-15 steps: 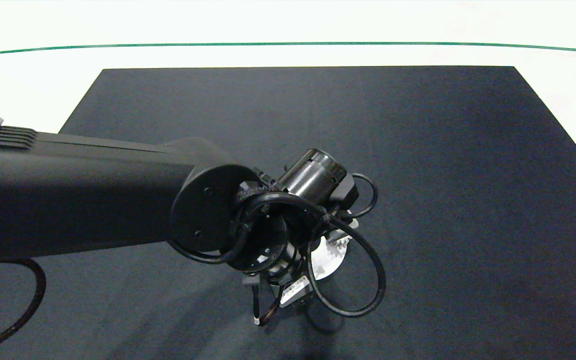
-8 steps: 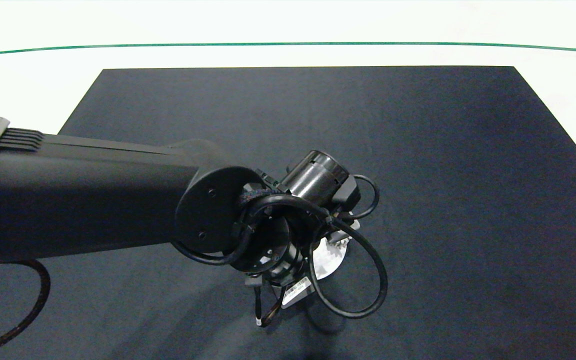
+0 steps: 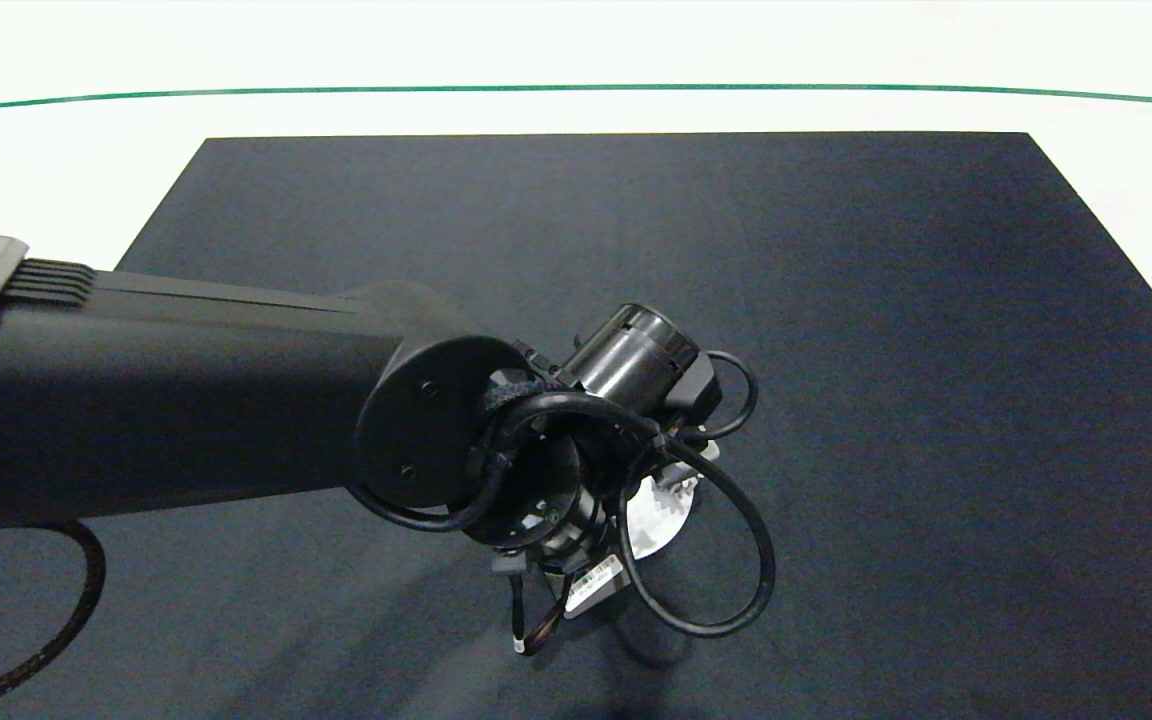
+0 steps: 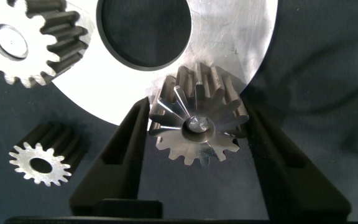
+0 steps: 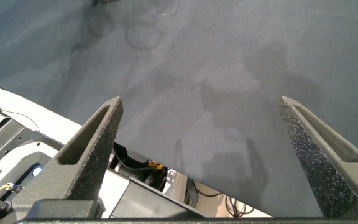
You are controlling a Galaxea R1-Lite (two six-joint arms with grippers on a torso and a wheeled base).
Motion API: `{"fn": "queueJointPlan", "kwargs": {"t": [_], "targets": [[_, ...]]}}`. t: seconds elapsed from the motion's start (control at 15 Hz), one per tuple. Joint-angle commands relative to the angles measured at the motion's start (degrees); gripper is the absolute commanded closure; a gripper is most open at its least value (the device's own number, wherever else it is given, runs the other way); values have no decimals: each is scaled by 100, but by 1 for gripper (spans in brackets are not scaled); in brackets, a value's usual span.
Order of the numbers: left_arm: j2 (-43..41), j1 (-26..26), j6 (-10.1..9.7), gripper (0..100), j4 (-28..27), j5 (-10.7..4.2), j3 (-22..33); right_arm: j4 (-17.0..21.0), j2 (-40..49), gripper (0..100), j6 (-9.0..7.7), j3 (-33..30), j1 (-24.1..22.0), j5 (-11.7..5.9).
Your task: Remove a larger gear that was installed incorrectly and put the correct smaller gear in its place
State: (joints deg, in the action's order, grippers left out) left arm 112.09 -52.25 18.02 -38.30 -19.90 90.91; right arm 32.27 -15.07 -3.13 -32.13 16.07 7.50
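A white table (image 3: 576, 110) carries a large dark mat (image 3: 836, 350) — matte, almost filling the view. A thin green line (image 3: 576, 88) curves across the table's far side — evenly lit, bright.

larger gear (image 4: 196, 127) | silver, blunt-toothed | on plate pin || smaller gear (image 4: 42, 163) | loose on mat

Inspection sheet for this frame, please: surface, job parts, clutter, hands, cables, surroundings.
Surface: dark mat on a white table.
Job's things: blunt-toothed gear on the metal plate; spiky gear loose on the mat; another gear on the plate.
Clutter: nothing seen.
Hands: left hand closed on the blunt-toothed gear; right hand open above the mat's edge.
Cables: cables looped around the left wrist.
Surroundings: green line across the table.
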Motion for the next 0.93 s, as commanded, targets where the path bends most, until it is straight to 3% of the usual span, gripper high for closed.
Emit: {"fn": "queueJointPlan", "kwargs": {"t": [0.07, 0.93], "targets": [[6, 13, 9, 49, -19, -6, -3, 16, 4, 0, -3, 14, 2, 6], [50, 13, 9, 72, -28, 30, -47, 16, 21, 0, -3, 85, 10, 6]]}}
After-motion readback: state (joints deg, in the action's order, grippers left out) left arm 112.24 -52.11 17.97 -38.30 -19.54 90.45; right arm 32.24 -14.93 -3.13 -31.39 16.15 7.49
